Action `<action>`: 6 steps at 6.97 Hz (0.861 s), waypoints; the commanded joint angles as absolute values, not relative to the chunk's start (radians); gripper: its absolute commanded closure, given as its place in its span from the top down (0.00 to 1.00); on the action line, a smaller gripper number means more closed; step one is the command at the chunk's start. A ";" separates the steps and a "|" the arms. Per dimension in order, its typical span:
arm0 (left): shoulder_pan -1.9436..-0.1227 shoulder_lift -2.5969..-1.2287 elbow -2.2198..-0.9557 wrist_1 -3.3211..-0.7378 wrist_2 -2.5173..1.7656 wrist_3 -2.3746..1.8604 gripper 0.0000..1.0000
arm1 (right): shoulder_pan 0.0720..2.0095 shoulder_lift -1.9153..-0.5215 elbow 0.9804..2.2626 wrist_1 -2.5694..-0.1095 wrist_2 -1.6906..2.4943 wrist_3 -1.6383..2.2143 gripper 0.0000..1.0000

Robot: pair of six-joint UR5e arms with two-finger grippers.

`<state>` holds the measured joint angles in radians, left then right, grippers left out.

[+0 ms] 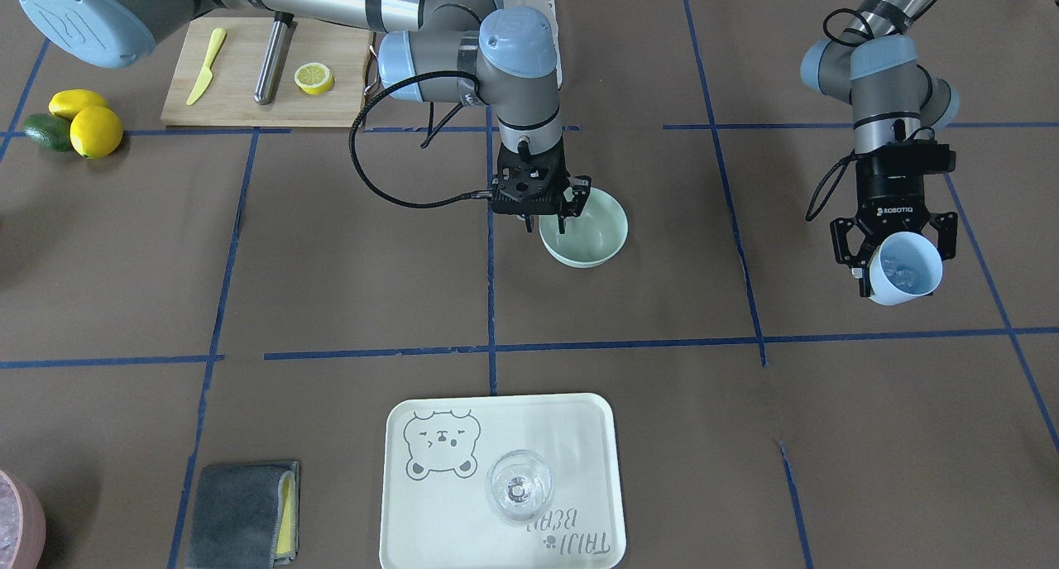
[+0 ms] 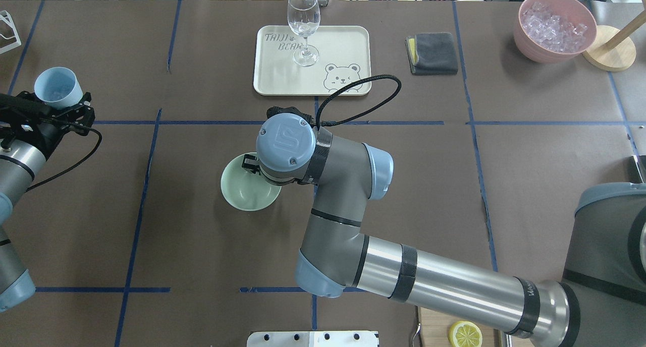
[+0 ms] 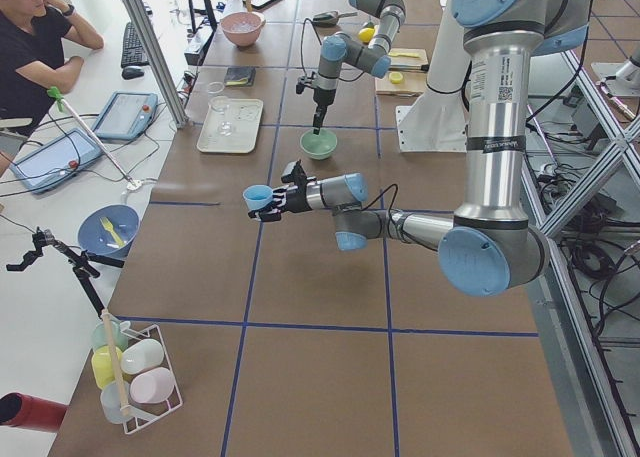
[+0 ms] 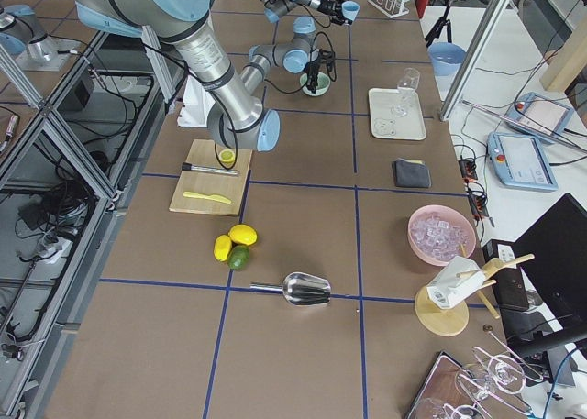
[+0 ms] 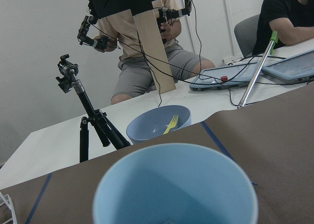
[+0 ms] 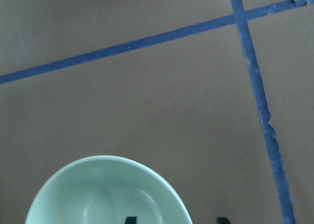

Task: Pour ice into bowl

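The left pincer [image 1: 895,253] pinches the blue cup [image 1: 908,278] by its sides, with the ice [image 1: 898,269] lying in its bottom. It hangs above the desk [image 1: 662,304], well apart from the bowl [image 1: 591,238], on the robot's left of it. The right pincer [image 1: 548,220] stands at the bowl's rim with jaws parted, one inside and one outside, having just let go of it. The step in hand looks like carrying the cup across. Keep its mouth up until it is over the bowl's middle, then tip slowly from low down so no cubes bounce out, staying clear of the right pincer.
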<state>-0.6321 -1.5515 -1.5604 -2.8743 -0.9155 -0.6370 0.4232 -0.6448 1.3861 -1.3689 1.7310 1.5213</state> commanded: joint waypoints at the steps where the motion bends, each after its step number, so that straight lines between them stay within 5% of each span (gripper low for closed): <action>1: -0.630 -1.555 -1.639 -2.762 -0.914 -0.577 0.00 | 0.500 -0.650 1.410 -1.370 1.873 1.523 1.00; 4: -0.407 -1.571 -1.772 -2.597 -0.678 -0.575 0.00 | 0.603 -0.949 1.728 -1.382 1.963 1.424 1.00; 6: -0.318 -1.644 -1.841 -2.434 -0.645 -0.577 0.00 | 0.655 -1.038 1.773 -1.373 2.012 1.349 1.00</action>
